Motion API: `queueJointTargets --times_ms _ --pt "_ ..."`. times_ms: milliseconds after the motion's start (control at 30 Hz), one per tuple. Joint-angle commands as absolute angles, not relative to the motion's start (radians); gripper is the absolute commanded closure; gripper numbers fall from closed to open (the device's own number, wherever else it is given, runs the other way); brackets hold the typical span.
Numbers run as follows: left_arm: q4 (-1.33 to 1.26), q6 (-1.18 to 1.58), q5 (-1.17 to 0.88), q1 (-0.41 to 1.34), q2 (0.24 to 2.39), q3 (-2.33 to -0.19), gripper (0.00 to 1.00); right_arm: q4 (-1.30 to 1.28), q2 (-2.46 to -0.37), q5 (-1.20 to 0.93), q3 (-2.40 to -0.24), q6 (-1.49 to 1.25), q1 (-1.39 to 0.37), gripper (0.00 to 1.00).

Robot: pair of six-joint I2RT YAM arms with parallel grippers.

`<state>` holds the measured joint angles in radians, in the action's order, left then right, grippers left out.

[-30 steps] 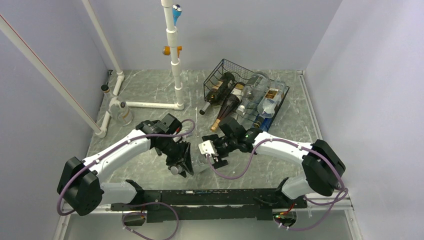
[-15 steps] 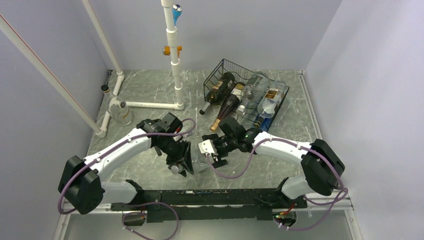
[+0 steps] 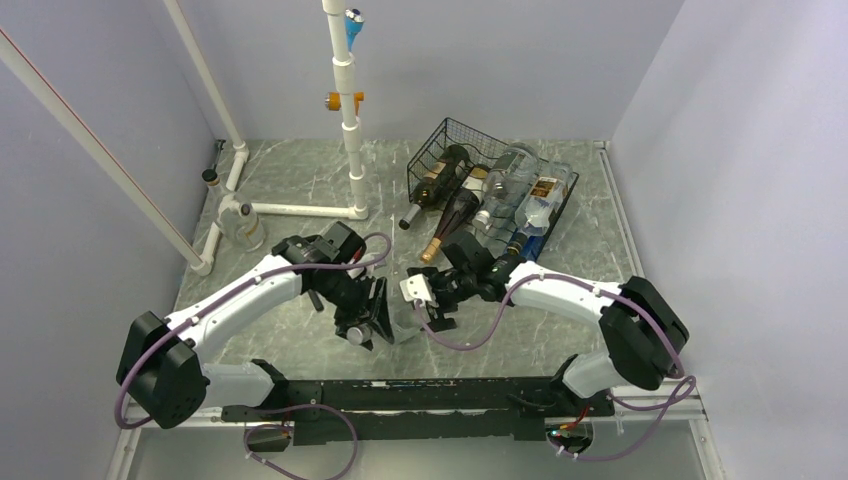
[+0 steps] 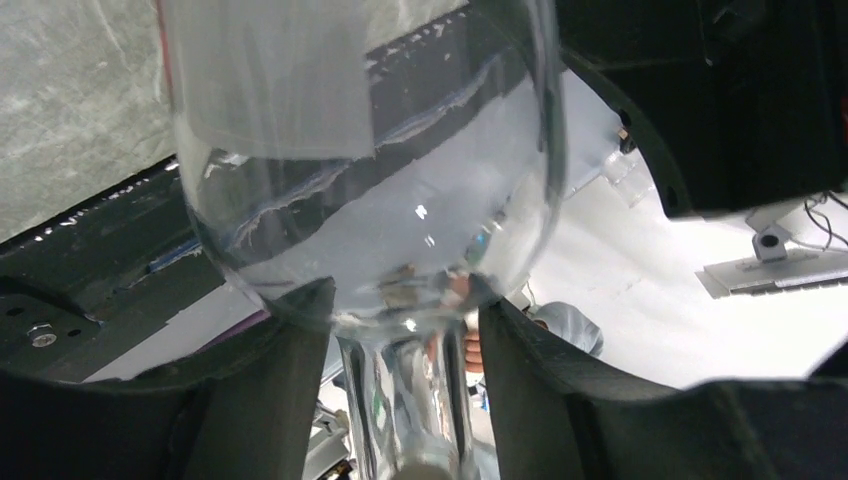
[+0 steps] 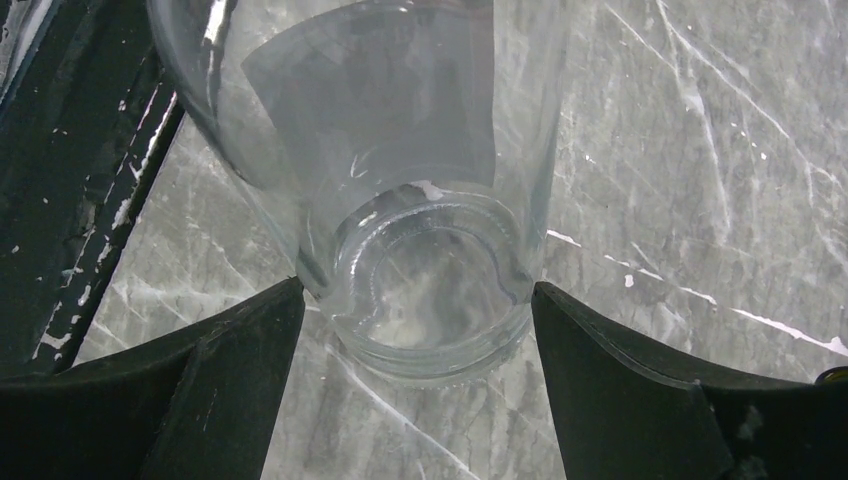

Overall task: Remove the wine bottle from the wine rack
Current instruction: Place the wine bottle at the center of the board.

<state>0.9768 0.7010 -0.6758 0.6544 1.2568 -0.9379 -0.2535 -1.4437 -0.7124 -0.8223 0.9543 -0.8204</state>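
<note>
- Two grippers: left gripper (image 3: 377,322), right gripper (image 3: 428,312).
- One clear bottle (image 5: 420,190) between them.
- One wine rack (image 3: 455,133) beyond the right gripper.
- At least four bottles (image 3: 444,180) lying in it.
- One white pipe frame (image 3: 300,210) beyond the left gripper.
- One small container (image 3: 247,226) beside that frame.

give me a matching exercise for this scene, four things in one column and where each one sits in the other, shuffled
Things
1. clear glass bottle
2. black wire wine rack
3. white pipe frame
4. blue plastic piece

Places
a. back left of the grey marbled table
b. top of the frame's upright
c. base gripped by the right end effector
d. back right of the table

Pairs: 1-c, 2-d, 3-a, 4-b
</note>
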Motion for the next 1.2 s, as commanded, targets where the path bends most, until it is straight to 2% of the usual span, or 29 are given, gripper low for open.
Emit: queueJointTargets --times_ms 0,533,933,1167 --pt "0.894 0.679 -0.766 0.66 1.219 -1.043 0.37 -0.239 -1.456 -0.77 -0.815 0.935 -0.796 0.14" --pt "0.921 0.667 -0.74 0.659 1.216 -1.088 0.23 -0.236 -1.465 -0.807 -0.815 0.914 -0.756 0.13" --pt "0.934 0.633 -0.703 0.658 1.208 -1.12 0.19 -0.266 -1.469 -0.837 -0.817 0.936 -0.72 0.12" --pt "0.834 0.603 -0.634 0.663 1.143 -1.092 0.17 -0.294 -1.467 -0.862 -0.823 0.951 -0.7 0.11"
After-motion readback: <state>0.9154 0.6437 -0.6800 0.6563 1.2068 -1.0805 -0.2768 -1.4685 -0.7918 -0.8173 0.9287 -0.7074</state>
